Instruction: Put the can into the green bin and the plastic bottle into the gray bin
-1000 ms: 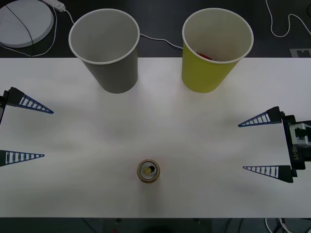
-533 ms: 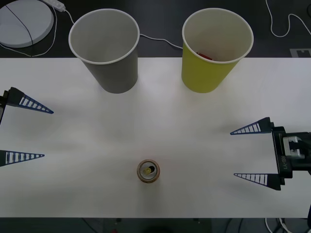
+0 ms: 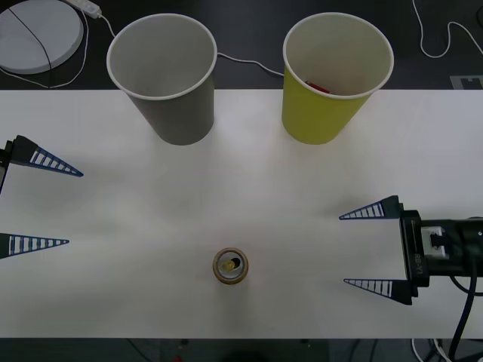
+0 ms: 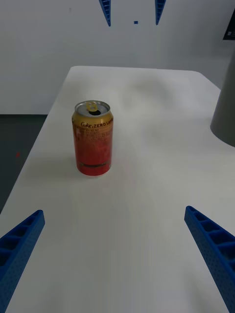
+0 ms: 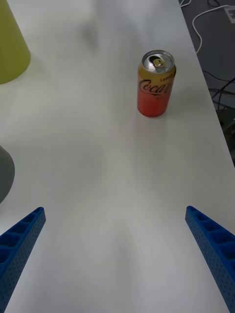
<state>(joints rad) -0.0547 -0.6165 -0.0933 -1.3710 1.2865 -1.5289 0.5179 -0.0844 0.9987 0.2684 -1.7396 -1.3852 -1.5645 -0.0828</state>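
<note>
Bare white table [image 3: 302, 249] between open right gripper [image 3: 370, 249] and can [image 3: 230, 266] at its 9 o'clock; gray bin [image 3: 162, 75], green bin [image 3: 336, 75] well off at 12.

Right pincer [image 3: 368, 248]: fingers spread wide, tips pointing inward toward the left pincer [image 3: 45, 204], wrist level behind them. Left pincer: fingers equally wide apart, tips facing the right pincer, well apart from it.
</note>
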